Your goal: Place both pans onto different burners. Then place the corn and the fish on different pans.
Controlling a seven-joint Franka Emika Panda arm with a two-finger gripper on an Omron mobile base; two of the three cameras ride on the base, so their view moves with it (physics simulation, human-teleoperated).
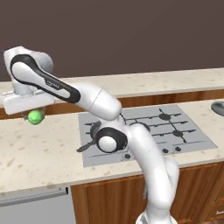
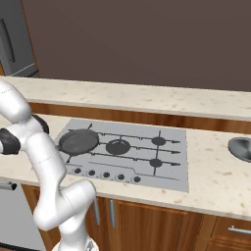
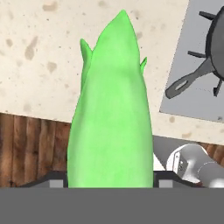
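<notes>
The corn is gripped in the gripper, lifted over the counter left of the hob; the black skillet sits on a burner, the silver pan off the hob.

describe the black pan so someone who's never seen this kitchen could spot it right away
Find the grey hob set into the beige counter. The black pan sits on its left burner, handle towards the front. The silver pan is off on the counter to the right.
</notes>
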